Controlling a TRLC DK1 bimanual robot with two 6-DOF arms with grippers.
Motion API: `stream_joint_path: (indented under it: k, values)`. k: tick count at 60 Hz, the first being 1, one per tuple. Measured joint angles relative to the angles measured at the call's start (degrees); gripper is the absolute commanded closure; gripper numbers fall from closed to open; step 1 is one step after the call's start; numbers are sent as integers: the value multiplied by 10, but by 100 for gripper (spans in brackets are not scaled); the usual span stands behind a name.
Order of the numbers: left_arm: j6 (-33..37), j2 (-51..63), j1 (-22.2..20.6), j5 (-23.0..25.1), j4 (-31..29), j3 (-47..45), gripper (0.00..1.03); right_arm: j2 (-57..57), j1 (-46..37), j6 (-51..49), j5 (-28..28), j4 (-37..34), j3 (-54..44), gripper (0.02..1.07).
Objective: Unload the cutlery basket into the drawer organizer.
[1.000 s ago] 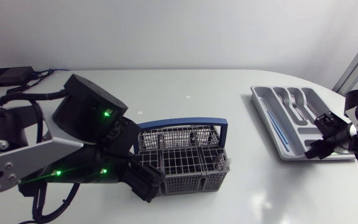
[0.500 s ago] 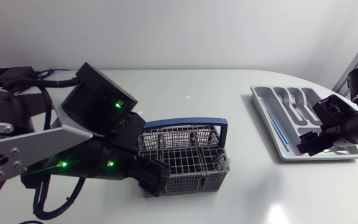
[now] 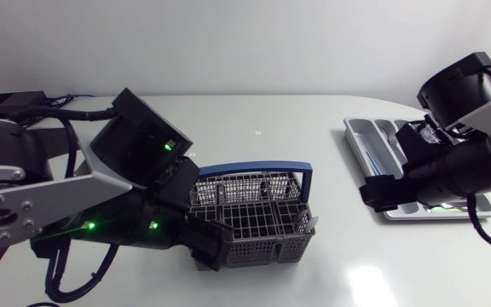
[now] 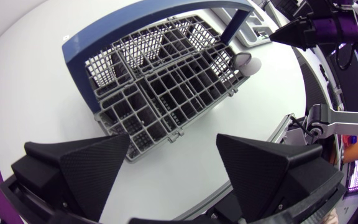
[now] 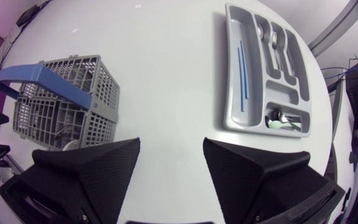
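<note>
Swung the right gripper (image 3: 375, 193) left off the drawer organizer (image 3: 356, 141) since 1 second ago — probably going back for more. From above: keeps the left gripper (image 3: 207, 243) by the near-left corner of the cutlery basket (image 3: 254, 213), table centre. Left wrist: 2 fingers wide apart, empty; grey wire, blue handle, 1 pale piece (image 4: 248, 63) at its far corner. Right wrist: fingers apart, empty — forks (image 5: 273, 38) already sorted.

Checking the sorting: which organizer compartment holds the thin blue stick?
The long narrow slot on the organizer side facing the basket; silver forks and a pale green utensil lie in others.
</note>
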Motion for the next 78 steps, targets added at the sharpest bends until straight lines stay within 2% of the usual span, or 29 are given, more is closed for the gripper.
stream_joint_path:
  k: [18, 22, 26, 59, 78]
  values:
    - [0, 1, -1, 0, 0, 0, 6, 2, 95, 167, -21, -11, 3, 32]
    - [0, 1, -3, 0, 0, 0, 6, 3, 104, 195, -35, -11, 3, 20]
    - [0, 1, -4, 0, 0, 0, 6, 7, 112, 223, -53, -13, 3, 14]
    - [0, 1, -5, 0, 6, 0, 6, 32, 136, 359, -140, -26, 24, 14]
    - [0, 1, -6, 0, 9, 0, 6, 29, 136, 442, -144, -43, 33, 15]
